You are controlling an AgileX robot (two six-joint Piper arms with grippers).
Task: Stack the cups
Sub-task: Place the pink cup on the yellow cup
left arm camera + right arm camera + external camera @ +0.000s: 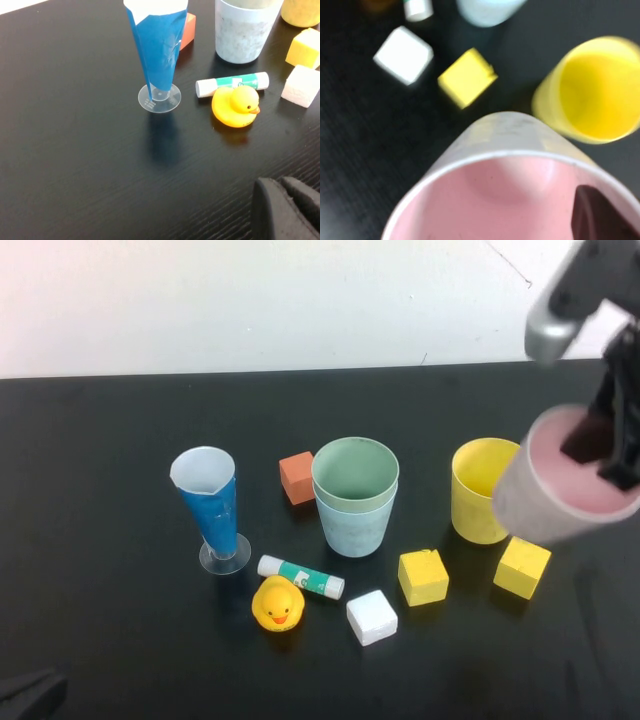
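We see the right end effector (612, 445) clamping the matte, tapered pink cup (560, 480) aloft above the tabletop (100, 490), beside the yellow cup (480, 490); the left end effector (287, 210) rests low, shut and empty.

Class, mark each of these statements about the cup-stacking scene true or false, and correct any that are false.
1. The right gripper holds the pink cup in the air. True.
2. The green cup sits nested inside the light blue cup. True.
3. The yellow cup lies on its side. False: it stands upright, open end up.
4. The rubber duck sits inside the yellow cup. False: it is on the table, by the glue stick.
5. The left gripper holds the blue cone glass. False: it rests low, apart from it.
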